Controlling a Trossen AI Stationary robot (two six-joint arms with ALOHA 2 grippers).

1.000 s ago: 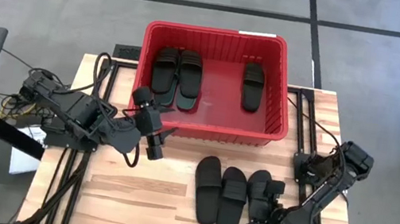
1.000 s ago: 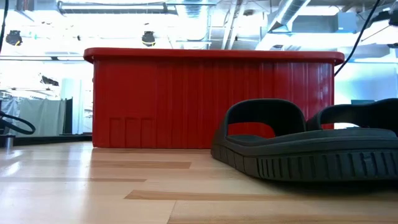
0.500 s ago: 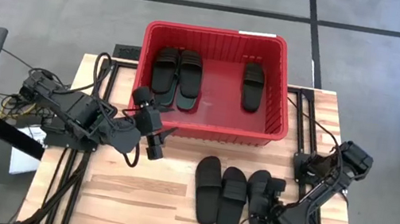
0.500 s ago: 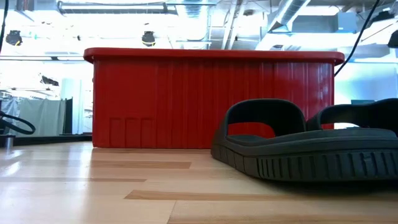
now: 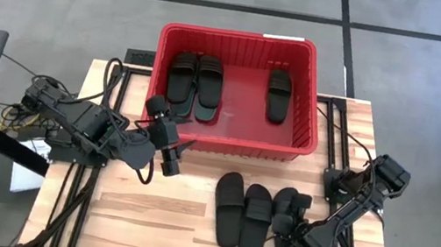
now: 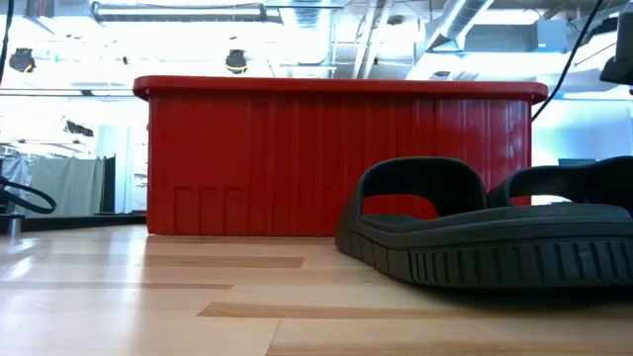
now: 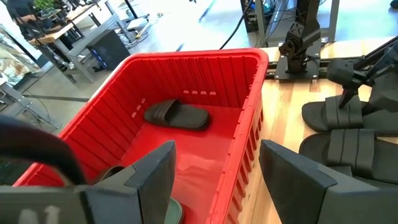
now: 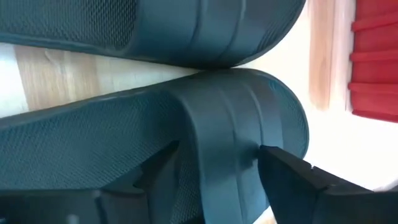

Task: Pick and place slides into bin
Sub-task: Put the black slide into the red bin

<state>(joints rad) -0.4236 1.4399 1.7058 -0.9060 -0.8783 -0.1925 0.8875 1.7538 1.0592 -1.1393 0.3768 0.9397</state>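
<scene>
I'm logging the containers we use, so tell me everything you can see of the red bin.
The red bin is a large rectangular plastic basket with ribbed, slotted walls and a rolled rim. It stands upright at the far edge of the wooden table, partly overhanging it. Three black slides lie inside it: a pair toward the left, on top of other, dark green slides, and a single one toward the right. The left end effector hangs above its near wall; no contact shows.
</scene>
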